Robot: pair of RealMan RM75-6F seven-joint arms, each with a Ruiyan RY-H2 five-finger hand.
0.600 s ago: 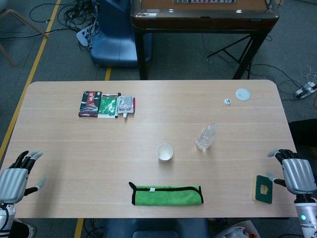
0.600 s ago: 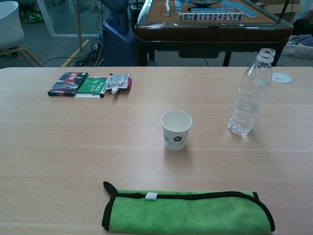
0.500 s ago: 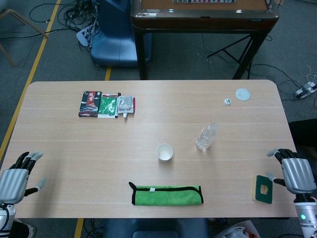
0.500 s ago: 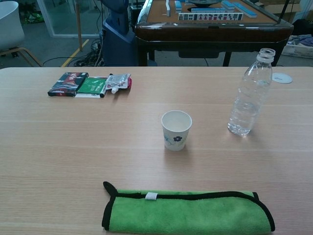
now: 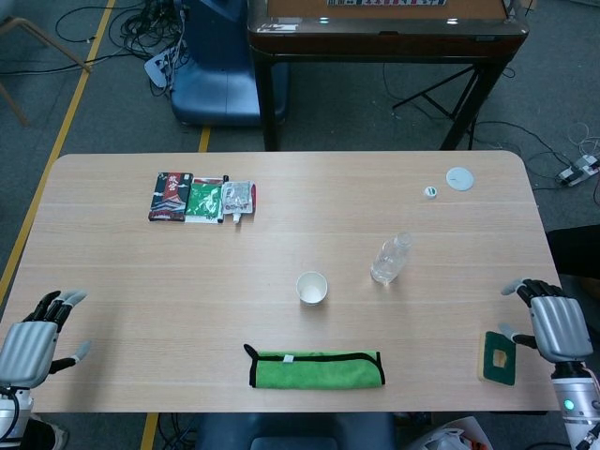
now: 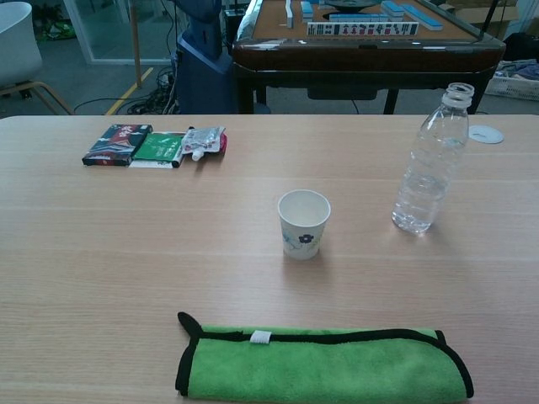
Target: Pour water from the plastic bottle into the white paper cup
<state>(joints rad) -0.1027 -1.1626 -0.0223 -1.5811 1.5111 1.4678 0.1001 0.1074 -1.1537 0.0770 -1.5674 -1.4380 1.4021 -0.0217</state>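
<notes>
**Hands drifting inward, bottle not yet reached**

Both hands are easing slightly inward since the earlier frame: your left hand (image 5: 26,347) is sliding lower at the left corner, and your right hand (image 5: 555,323) is shifting slightly along the right edge. Nothing on the table (image 5: 281,253) is moving. Each hand is holding nothing, its fingers apart and loosely curved.

You are starting the reach, so the right hand is the natural one, since the bottle (image 5: 391,258) is standing upright on its side of the table, just right of the cup (image 5: 312,287) and apart from it. In the chest view the bottle (image 6: 429,160) is showing no cap and water only in its lower part, so you are needing a firm grip around the middle of the body, not the thin neck, and not so hard that the soft plastic is buckling. Keep it upright while carrying it over, and bring its mouth above the cup (image 6: 304,222) before tilting slowly. The cup is light paper and may tip if the bottle is knocking its rim.

Counting from largest to smallest, you are seeing:
- one table
- one green cloth (image 5: 316,367), folded near the front edge
- two hands
- one bottle
- three flat packets (image 5: 201,198), side by side at the far left
- one green-and-tan pad (image 5: 499,357), just beside the right hand
- one cup
- one round white disc (image 5: 459,177)
- one small cap (image 5: 431,191) near it
</notes>
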